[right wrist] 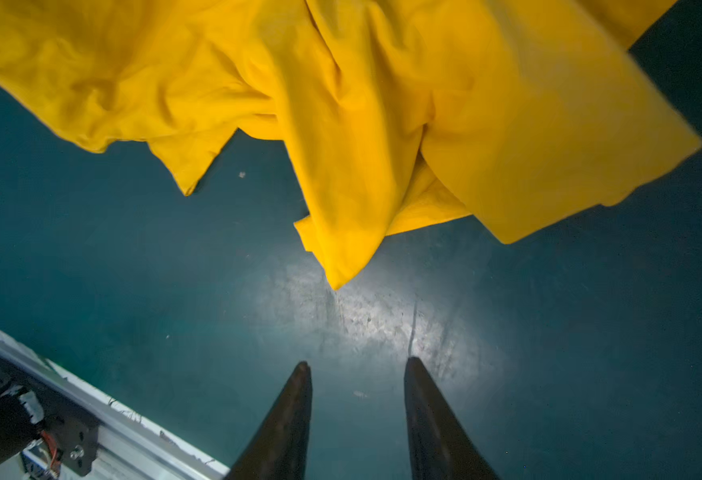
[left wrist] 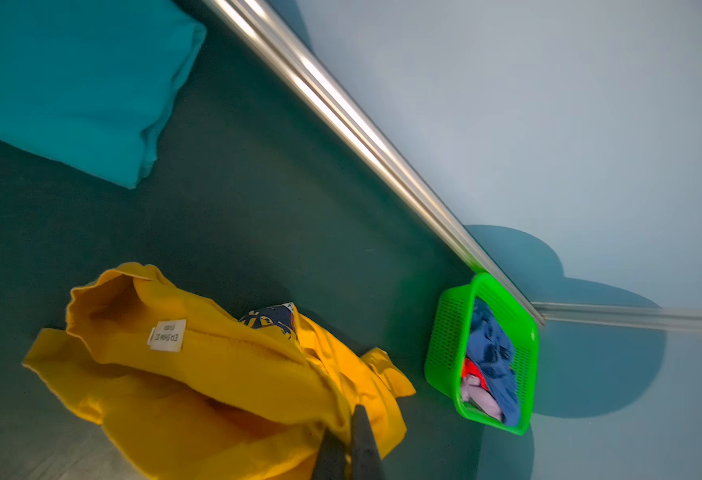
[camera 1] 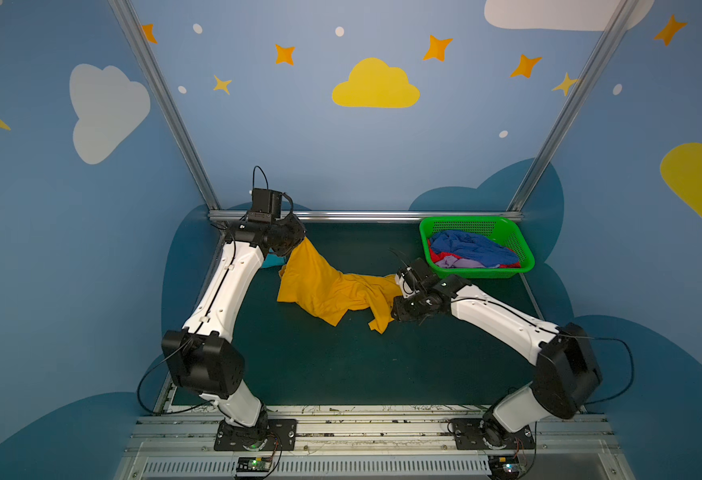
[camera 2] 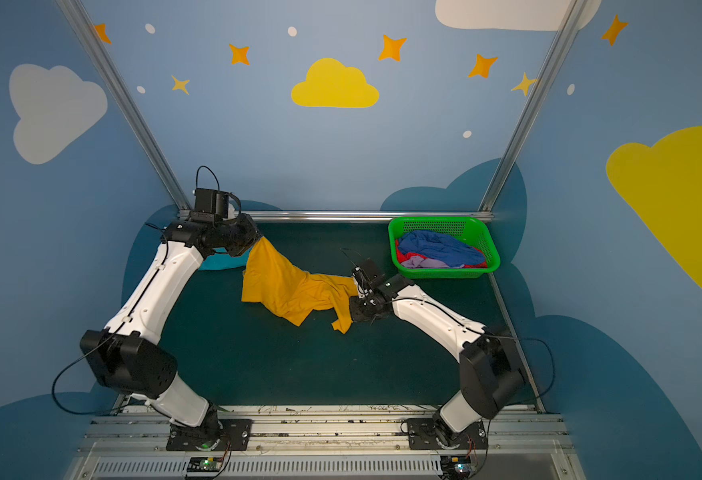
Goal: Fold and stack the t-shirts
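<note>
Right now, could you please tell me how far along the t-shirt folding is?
Done: one teal t-shirt lies folded at the far left. In hand: the yellow t-shirt, crumpled, is lifted by one end in the shut left end effector; the right end effector is open beside it, holding nothing. Left: folding that one, plus the blue t-shirt, red t-shirt and lavender t-shirt heaped in the green basket.

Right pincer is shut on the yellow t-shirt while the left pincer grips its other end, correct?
No: the right pincer is open and empty, short of the yellow t-shirt, as the right wrist view shows. The left pincer does grip one end.
</note>
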`<state>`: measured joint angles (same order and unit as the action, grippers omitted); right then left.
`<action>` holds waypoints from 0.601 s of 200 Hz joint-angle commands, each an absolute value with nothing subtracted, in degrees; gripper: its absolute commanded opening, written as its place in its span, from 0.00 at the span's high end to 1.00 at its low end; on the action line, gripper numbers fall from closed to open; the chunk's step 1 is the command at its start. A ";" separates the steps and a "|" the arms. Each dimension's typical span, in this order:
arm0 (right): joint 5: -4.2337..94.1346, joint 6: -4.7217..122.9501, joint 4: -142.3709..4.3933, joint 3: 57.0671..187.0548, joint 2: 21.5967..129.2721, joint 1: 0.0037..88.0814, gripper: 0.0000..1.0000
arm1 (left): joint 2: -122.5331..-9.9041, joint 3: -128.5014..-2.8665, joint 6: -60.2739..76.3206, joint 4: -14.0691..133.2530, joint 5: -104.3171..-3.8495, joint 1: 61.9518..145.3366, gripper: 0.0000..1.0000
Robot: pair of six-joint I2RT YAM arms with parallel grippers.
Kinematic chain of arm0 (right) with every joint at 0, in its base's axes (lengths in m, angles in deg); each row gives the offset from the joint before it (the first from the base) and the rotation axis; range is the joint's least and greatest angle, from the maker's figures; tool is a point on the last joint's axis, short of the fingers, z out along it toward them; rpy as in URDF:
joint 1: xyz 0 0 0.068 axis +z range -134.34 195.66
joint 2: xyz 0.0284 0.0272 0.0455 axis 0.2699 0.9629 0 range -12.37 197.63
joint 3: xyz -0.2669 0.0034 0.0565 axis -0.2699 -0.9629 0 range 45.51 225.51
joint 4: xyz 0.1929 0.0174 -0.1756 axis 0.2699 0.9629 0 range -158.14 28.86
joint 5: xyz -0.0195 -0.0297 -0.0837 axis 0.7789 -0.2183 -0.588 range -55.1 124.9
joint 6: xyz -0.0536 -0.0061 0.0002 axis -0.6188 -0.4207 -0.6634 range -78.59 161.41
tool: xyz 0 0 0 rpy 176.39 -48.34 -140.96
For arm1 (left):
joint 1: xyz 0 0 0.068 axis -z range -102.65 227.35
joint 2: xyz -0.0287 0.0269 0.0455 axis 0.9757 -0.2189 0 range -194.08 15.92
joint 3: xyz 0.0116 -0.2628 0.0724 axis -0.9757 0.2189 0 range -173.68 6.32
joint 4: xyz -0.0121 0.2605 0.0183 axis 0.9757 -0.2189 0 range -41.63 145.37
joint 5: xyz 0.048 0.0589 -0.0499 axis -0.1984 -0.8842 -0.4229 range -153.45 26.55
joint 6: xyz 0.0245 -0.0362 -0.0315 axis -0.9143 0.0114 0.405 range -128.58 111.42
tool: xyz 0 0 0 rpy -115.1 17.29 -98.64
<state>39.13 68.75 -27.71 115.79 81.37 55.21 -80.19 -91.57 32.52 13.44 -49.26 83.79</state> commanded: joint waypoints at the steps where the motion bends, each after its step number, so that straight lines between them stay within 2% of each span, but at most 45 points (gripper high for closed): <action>1: 41.71 71.01 -22.15 122.30 90.13 56.12 0.56 | -83.67 -90.82 32.32 15.35 -50.66 82.05 0.96; 24: 44.39 71.98 -26.09 122.49 95.46 58.23 0.54 | -87.62 -91.36 32.72 16.21 -50.37 80.26 0.96; 53: 44.80 74.55 -28.81 122.20 98.23 59.59 0.30 | -91.95 -94.11 32.88 16.09 -49.39 78.80 0.96; 66: 43.37 75.48 -29.36 122.32 99.34 59.52 0.29 | -93.54 -95.54 32.87 15.84 -49.02 78.51 0.96; 76: 41.90 75.85 -29.78 122.62 99.76 59.19 0.43 | -94.55 -96.73 32.73 15.57 -48.88 78.30 0.96; 87: 40.48 75.69 -30.28 123.12 99.32 58.19 0.85 | -95.62 -98.36 32.57 14.94 -48.57 78.12 0.96; 92: 39.49 75.61 -30.03 123.54 98.89 57.48 0.99 | -96.22 -99.35 32.57 14.43 -48.31 77.94 0.96; 120: 34.95 72.50 -26.52 127.61 93.39 51.33 1.00 | -97.94 -106.15 31.91 10.26 -46.59 76.17 0.96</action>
<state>40.55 74.32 -29.00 123.33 98.74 56.61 -97.31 -100.49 32.65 13.88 -48.32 77.80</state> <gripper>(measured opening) 0.047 0.049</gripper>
